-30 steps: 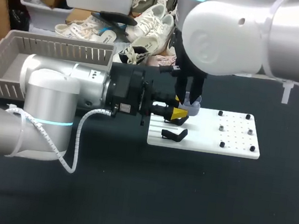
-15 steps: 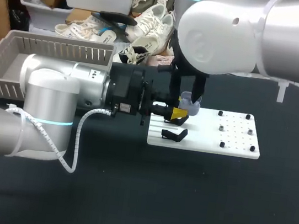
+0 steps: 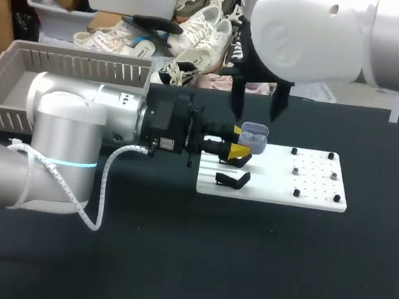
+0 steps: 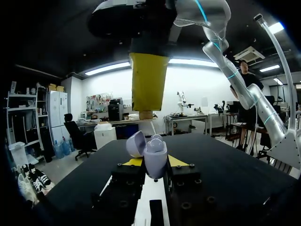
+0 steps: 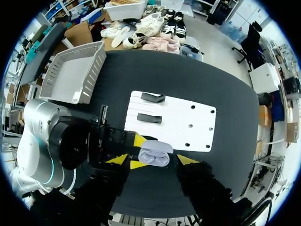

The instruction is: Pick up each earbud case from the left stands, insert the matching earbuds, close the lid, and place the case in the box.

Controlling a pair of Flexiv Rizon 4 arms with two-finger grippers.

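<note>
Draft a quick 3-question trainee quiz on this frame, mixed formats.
1. Fill in: the right gripper hangs ___ the earbud case, fingers apart.
2. True or false: the case is closed.
3. Which gripper is shut on the case? A) right gripper B) left gripper C) neither

Key: 1 above; 2 false, it stands open; 3 B.

Head cam's up behind the bench (image 3: 168, 264) looking down; left wrist's level and close on the case (image 4: 155, 157), right wrist's overhead.
</note>
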